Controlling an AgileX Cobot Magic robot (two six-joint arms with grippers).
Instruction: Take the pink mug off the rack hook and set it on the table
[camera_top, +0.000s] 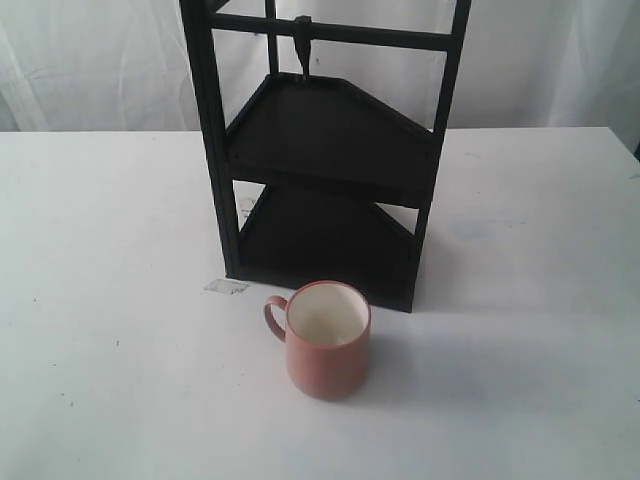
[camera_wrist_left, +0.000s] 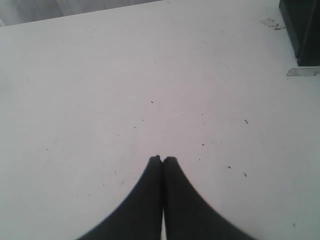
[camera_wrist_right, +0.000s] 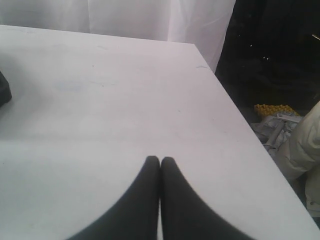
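Note:
The pink mug (camera_top: 326, 345) stands upright on the white table (camera_top: 110, 300), just in front of the black rack (camera_top: 325, 150), its handle to the left in the exterior view. The rack hook (camera_top: 302, 45) hangs bare from the top crossbar. Neither arm shows in the exterior view. My left gripper (camera_wrist_left: 162, 158) is shut over bare, speckled tabletop, holding nothing. My right gripper (camera_wrist_right: 160, 159) is shut too, over bare table near its edge, with nothing between the fingers.
A corner of the rack's base (camera_wrist_left: 302, 30) and a strip of clear tape (camera_wrist_left: 302, 72) show in the left wrist view. Beyond the table edge (camera_wrist_right: 240, 120) in the right wrist view lie dark floor, a yellow object (camera_wrist_right: 272, 109) and pale cloth (camera_wrist_right: 305, 140).

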